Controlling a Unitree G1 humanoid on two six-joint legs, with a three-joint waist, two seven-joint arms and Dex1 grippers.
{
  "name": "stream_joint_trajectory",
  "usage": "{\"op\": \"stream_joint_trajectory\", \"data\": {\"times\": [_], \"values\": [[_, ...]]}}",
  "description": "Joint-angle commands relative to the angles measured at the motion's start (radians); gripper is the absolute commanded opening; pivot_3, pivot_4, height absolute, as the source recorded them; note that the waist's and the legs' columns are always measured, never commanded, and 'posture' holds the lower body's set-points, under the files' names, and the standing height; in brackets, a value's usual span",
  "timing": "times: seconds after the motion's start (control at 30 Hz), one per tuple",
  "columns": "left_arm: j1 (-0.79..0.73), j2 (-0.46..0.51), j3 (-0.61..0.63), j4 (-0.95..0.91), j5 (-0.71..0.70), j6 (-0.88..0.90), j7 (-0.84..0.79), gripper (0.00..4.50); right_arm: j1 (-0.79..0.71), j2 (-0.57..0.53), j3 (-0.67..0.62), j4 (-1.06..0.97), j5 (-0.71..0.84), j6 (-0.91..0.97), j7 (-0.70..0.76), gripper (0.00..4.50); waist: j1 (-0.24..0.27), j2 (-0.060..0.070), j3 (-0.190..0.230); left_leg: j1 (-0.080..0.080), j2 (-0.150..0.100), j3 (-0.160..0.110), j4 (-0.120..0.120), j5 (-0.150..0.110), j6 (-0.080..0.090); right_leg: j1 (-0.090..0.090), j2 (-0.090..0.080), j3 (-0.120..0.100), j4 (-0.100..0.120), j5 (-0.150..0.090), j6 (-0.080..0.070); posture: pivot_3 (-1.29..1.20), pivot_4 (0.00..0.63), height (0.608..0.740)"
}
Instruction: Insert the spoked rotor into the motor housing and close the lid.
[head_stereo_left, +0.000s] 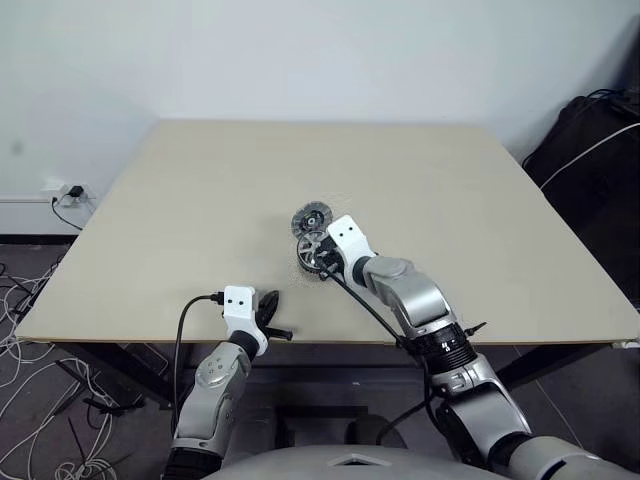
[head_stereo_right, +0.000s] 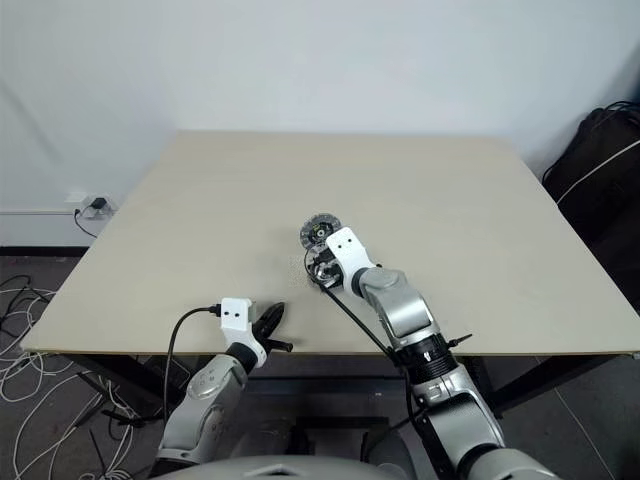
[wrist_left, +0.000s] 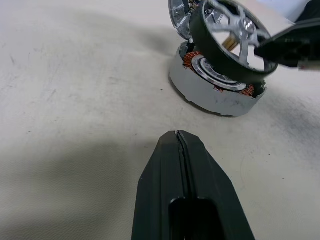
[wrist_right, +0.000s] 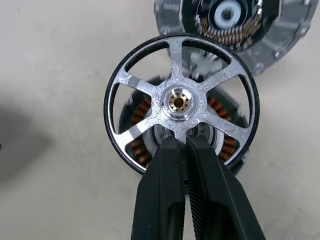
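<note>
Right gripper (wrist_right: 181, 142) pinches 6-spoked metal rotor (wrist_right: 180, 102); copper-wound housing (wrist_left: 215, 82) beneath

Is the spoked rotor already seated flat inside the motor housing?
No, the spoked rotor is tilted above the motor housing, pinched by the right gripper.

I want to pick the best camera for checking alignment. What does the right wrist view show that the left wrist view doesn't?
Right wrist view: the spoked rotor's face head-on, brass hub centred, with the right hand shut on a spoke; the lid's inner face is visible.
Left wrist view: the rotor tilted, raised above the motor housing, plus the shut left hand.
Both: rotor, copper windings, lid and table.
</note>
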Motion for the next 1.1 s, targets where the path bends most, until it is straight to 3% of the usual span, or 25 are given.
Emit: {"op": "stream_joint_trajectory", "data": {"times": [0.03, 0.3, 0.57, 0.83, 0.93, 1.1], "values": [[-0.011, -0.006, 0.001, -0.015, -0.006, -0.013, -0.009, 0.0, -0.013, -0.007, 0.007, -0.012, -0.01, -0.01, -0.001, 0.03, 0.0, 0.0, 0.0, 0.0, 0.0, 0.0, 0.0, 0.0, 0.0, 0.0, 0.0, 0.0, 0.0, 0.0, 0.0, 0.0, 0.0, 0.74], [-0.01, -0.002, 0.002, -0.02, -0.001, -0.028, -0.018, 0.0, -0.015, -0.02, 0.016, 0.025, -0.012, -0.025, 0.008, 0.03, 0.001, 0.0, -0.001, 0.0, 0.0, 0.0, 0.0, 0.0, 0.0, 0.0, 0.0, 0.0, 0.0, 0.0, 0.0, 0.0, 0.0, 0.74], [-0.011, 0.001, 0.0, -0.02, 0.0, -0.032, -0.024, 0.0, -0.016, -0.006, 0.001, 0.025, -0.012, -0.042, -0.009, 2.48, 0.0, 0.0, -0.001, 0.0, 0.0, 0.0, 0.0, 0.0, 0.0, 0.0, 0.001, 0.0, 0.0, 0.0, 0.0, 0.0, 0.0, 0.74], [-0.012, 0.005, 0.0, -0.019, -0.002, -0.03, -0.029, 0.0, -0.015, -0.004, -0.04, -0.038, 0.01, -0.054, -0.014, 2.48, 0.001, 0.0, -0.001, 0.0, 0.0, 0.0, 0.0, 0.0, 0.0, 0.0, 0.001, 0.0, 0.0, 0.0, 0.0, 0.0, 0.0, 0.74], [-0.017, 0.006, -0.002, -0.017, 0.0, -0.029, -0.033, 0.0, -0.024, 0.007, -0.052, -0.042, 0.017, -0.065, -0.022, 1.86, 0.001, 0.0, -0.001, 0.0, 0.0, 0.0, 0.001, 0.0, 0.0, 0.0, 0.001, 0.0, 0.0, 0.0, 0.0, 0.0, 0.0, 0.74], [-0.022, 0.008, -0.005, -0.014, 0.007, -0.04, -0.041, 0.0, -0.055, 0.035, -0.039, 0.053, -0.012, -0.12, -0.063, 0.23, -0.001, 0.0, -0.001, 0.0, 0.0, 0.0, 0.001, 0.0, 0.0, 0.0, 0.001, 0.0, 0.001, 0.0, 0.0, 0.0, 0.0, 0.74]]}}
